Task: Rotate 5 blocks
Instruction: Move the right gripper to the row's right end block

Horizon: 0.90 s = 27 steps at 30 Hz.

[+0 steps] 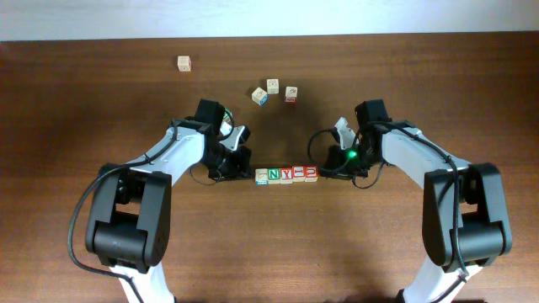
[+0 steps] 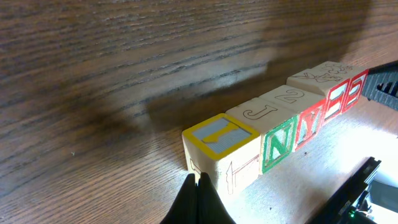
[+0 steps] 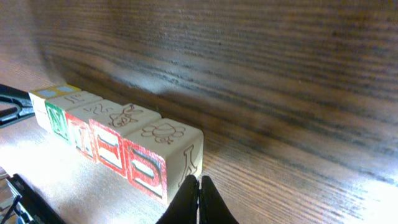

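Fingers (image 2: 202,206) beside left-right block row (image 1: 286,175)

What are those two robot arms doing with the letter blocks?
Five letter blocks stand side by side in a row on the table. The left gripper sits shut at the yellow-topped end, the right gripper shut at the other end. Neither holds a block.

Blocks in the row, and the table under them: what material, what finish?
The blocks look like pale wood, matte, with faint grain and painted or printed letters in green and red. The table shows dark brown wood grain with a slight sheen; solid wood or laminate, cannot tell.
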Tool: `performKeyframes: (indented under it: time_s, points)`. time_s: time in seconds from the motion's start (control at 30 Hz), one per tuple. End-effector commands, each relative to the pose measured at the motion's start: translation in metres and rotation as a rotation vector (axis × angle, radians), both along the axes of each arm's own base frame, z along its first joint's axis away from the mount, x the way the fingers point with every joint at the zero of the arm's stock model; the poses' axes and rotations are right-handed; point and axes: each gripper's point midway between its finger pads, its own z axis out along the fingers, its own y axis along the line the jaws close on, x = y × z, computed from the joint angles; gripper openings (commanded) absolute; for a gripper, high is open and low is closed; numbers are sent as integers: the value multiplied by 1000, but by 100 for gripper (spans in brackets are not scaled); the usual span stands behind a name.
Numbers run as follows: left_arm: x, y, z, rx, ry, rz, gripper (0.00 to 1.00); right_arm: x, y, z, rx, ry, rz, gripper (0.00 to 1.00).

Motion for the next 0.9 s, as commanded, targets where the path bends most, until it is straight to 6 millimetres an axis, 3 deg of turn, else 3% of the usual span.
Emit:
performKeyframes:
  time_s: [0.0, 0.13, 0.4, 0.87]
  points:
    - [5, 0, -1, 5, -9, 7, 0, -4, -2, -1, 8, 14, 3, 4]
    - [6, 0, -1, 9, -6, 22, 0, -1, -5, 4, 57, 6, -6, 4]
    - [6, 1, -1, 15, 0, 33, 0, 17, -41, 33, 292, -99, -49, 4]
    - [3, 2, -4, 25, 52, 95, 0, 8, -30, 28, 340, -64, -62, 4]
